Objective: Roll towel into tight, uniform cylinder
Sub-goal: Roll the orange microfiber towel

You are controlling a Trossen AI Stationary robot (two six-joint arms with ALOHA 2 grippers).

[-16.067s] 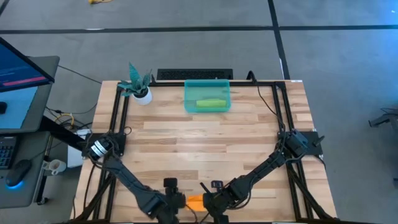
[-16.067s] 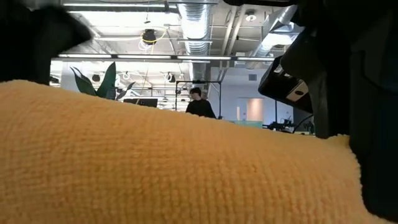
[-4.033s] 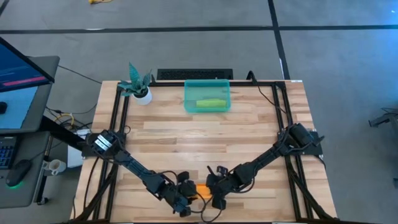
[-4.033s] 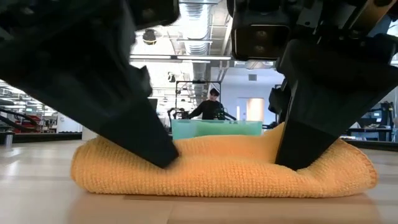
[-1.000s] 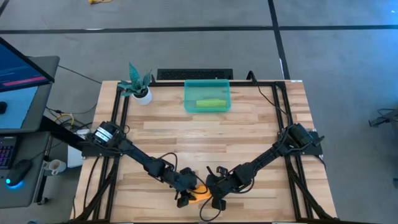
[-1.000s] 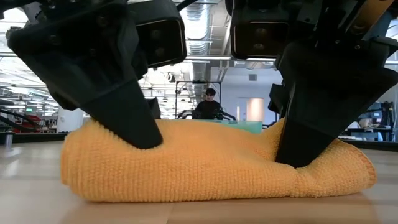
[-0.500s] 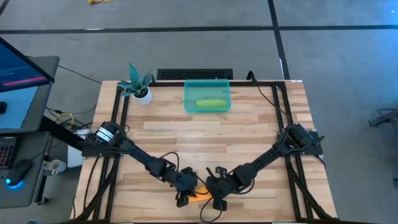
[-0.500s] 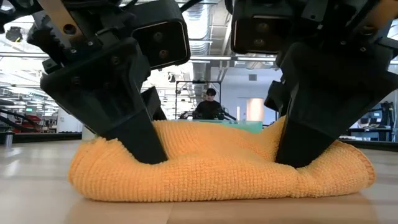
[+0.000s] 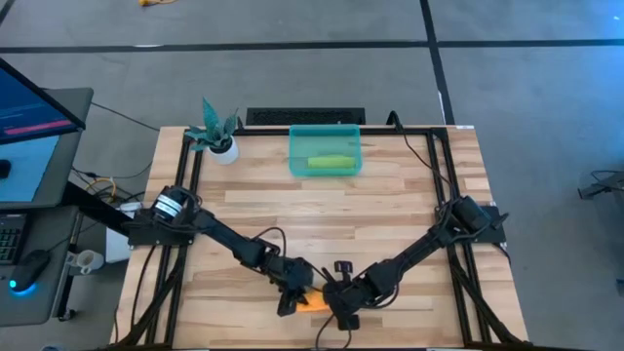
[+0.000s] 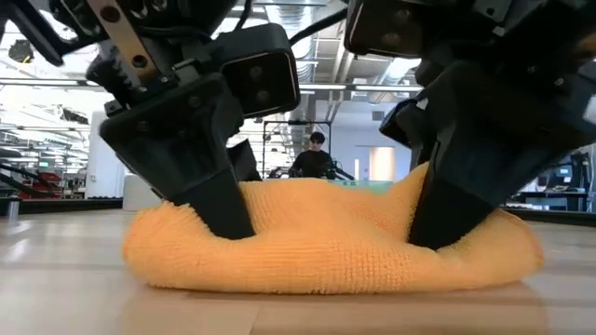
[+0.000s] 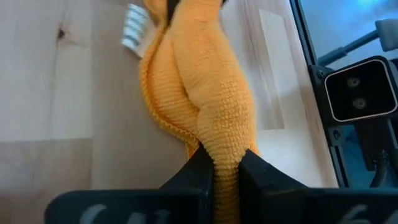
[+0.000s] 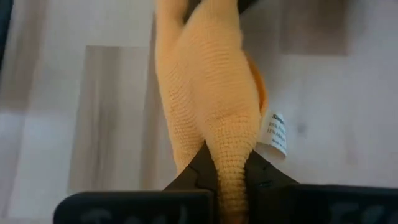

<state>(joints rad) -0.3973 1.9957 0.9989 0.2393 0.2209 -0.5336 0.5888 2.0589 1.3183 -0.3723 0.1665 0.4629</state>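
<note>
- Towel: orange looped cloth, nubbly and matt.
- Worktop: pale wood planks, smooth with a soft sheen.
- Bin: translucent teal plastic, glossy.

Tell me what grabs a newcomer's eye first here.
The bunched orange towel at the table's near edge, pinched at each end: the left pincer shut on one end, the right pincer on the other. Beyond, a teal bin sits at the far edge, a small potted plant beside it.

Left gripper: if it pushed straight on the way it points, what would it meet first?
The left gripper is shut on the orange towel, so more of that towel comes first. Beyond its far end sits the right gripper, pinching the other end; how far off is hard to judge.
</note>
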